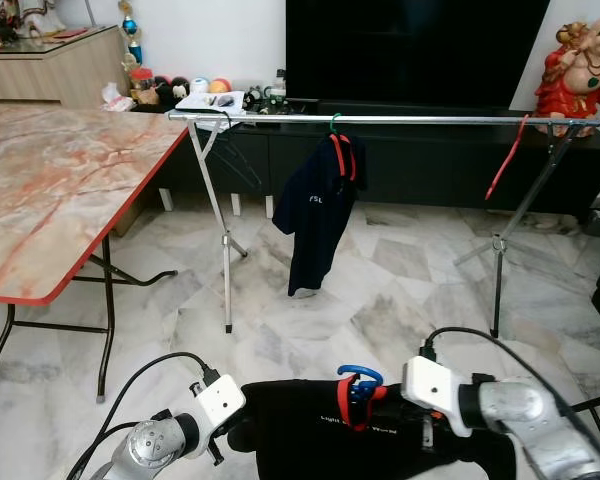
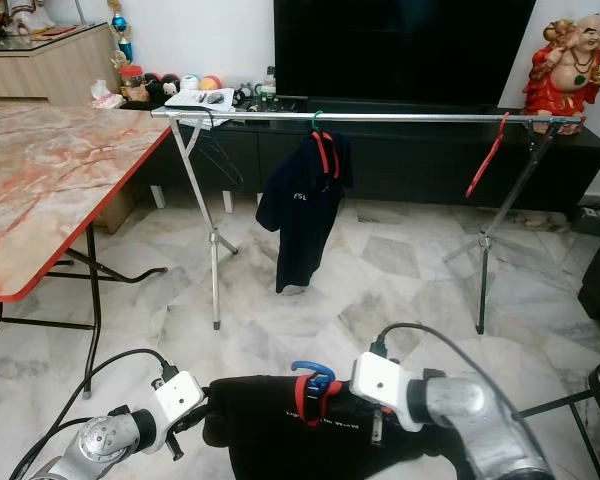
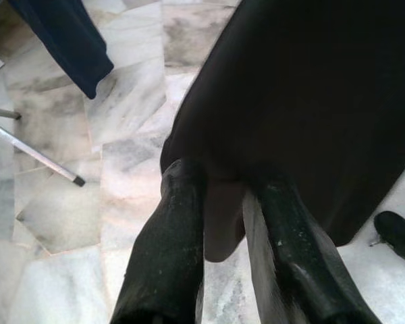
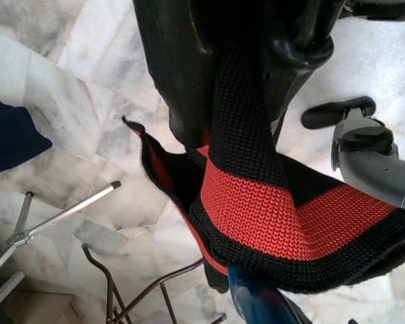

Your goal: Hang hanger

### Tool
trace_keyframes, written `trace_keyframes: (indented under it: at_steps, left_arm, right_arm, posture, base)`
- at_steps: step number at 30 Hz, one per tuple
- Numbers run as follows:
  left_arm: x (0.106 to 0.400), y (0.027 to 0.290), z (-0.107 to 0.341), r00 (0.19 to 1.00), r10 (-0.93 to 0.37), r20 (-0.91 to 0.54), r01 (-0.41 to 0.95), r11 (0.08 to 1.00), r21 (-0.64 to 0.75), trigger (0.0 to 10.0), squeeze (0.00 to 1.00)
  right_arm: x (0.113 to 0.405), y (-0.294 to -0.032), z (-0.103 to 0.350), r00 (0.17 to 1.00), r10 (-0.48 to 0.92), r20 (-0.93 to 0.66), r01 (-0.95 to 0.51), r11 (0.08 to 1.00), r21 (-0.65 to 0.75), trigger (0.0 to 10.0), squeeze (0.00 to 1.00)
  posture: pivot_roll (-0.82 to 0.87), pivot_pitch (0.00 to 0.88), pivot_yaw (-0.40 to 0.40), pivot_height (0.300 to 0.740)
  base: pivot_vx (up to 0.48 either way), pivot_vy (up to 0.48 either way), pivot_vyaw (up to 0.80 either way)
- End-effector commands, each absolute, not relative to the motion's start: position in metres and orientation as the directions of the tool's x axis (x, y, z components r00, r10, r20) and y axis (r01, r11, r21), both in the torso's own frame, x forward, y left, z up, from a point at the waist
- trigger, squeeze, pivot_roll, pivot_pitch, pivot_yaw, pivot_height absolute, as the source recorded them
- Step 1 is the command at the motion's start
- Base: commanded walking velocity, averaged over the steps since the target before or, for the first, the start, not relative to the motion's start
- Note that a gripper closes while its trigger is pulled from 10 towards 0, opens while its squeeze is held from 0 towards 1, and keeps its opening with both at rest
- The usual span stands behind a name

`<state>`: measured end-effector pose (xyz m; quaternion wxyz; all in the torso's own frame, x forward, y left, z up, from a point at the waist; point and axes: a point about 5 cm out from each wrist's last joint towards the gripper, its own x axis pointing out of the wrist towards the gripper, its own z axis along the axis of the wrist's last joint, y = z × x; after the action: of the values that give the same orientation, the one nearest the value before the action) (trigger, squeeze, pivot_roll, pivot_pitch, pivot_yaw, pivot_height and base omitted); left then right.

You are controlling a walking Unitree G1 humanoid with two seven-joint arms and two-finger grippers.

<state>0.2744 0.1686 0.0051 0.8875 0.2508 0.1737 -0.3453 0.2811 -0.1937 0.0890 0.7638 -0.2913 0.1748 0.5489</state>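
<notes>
A black shirt (image 1: 320, 425) with a red-and-black knit collar (image 4: 256, 202) sits on a blue hanger (image 1: 360, 377), held low in front of me between both arms. My left gripper (image 3: 223, 182) is shut on the shirt's black fabric at its left side. My right gripper (image 4: 239, 88) is shut on the collar beside the blue hook. Ahead stands a metal clothes rail (image 1: 380, 119) on folding legs. A navy polo shirt (image 1: 315, 220) hangs at its middle, a bare red hanger (image 1: 505, 160) near its right end, and thin dark hangers (image 1: 235, 160) near its left end.
A marble-pattern folding table (image 1: 50, 190) with a red edge stands at my left. Behind the rail runs a low black TV cabinet (image 1: 420, 150) with a red statue (image 1: 580, 65) at its right. Marble floor (image 1: 380, 290) lies between me and the rail.
</notes>
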Motion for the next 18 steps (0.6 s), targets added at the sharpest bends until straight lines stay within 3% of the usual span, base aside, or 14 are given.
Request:
trace_keyframes:
  at_steps: [1,7,18]
  left_arm:
    - [0.279,0.175,0.009,0.729,-0.493,-0.476,0.669,0.662,0.339,10.0,0.97]
    - [0.280,0.180,0.009,0.739,-0.480,-0.472,0.651,0.691,0.315,10.0,1.00]
    - [0.273,0.178,0.001,0.631,-0.546,-0.551,0.737,0.644,0.205,10.0,1.00]
  right_arm:
    - [0.281,-0.194,0.098,0.346,0.753,-0.560,-0.935,0.228,-0.271,10.0,0.00]
    - [0.276,-0.194,0.101,0.343,0.752,-0.564,-0.937,0.230,-0.263,10.0,0.00]
    - [0.273,-0.188,0.112,0.336,0.771,-0.541,-0.937,0.218,-0.272,10.0,0.00]
  posture:
    - [0.10,0.001,-0.001,0.740]
    - [0.10,0.009,0.000,0.740]
    - [0.08,0.027,0.001,0.740]
  base:
    - [0.000,0.000,0.00]
    - [0.000,0.000,0.00]
    - [0.000,0.000,0.00]
